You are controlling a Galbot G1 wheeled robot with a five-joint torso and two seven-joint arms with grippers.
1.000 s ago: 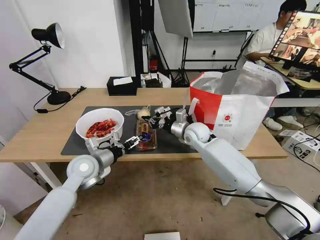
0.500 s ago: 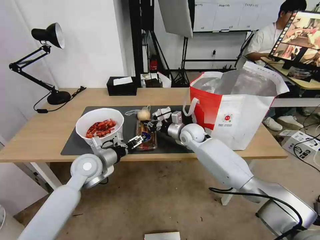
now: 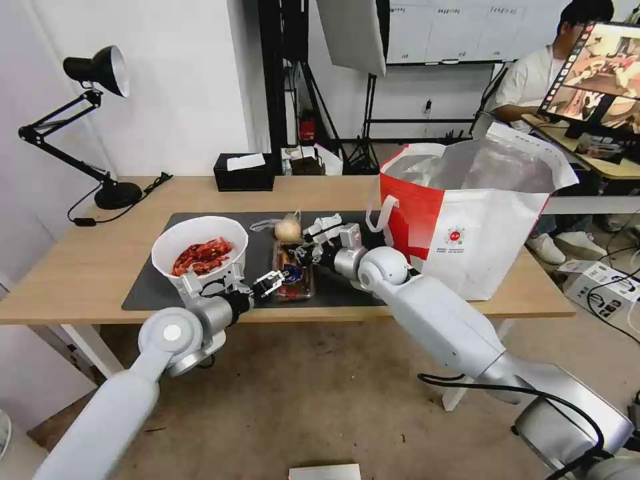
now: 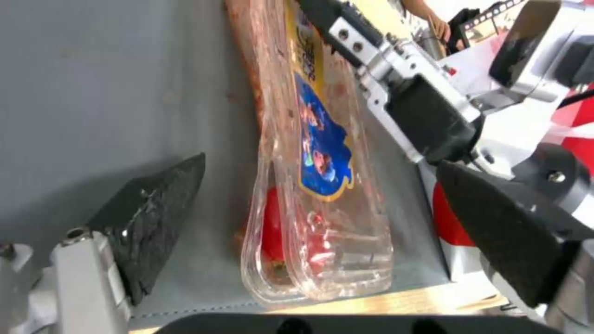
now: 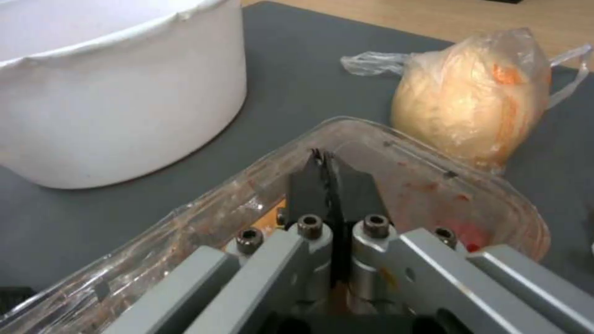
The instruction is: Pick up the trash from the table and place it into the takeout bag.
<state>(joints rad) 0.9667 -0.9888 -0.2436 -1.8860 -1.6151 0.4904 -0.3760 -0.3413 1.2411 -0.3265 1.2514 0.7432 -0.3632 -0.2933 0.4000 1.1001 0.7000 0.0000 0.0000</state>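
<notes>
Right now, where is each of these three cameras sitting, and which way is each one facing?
Head view: on the robot's head, looking forward and down at the table and takeout bag; both arms show.
Left wrist view: on the left arm, facing the clear plastic trays between the open left gripper.
Right wrist view: on the right arm, facing the white bowl and bun; the right gripper is shut on nothing, its tips on top of the trays inside the rim.
All share the trays.

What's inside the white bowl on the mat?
The white bowl holds red crayfish shells piled against its near side. Whatever lies beneath them, and the bowl's bottom, is covered.
</notes>
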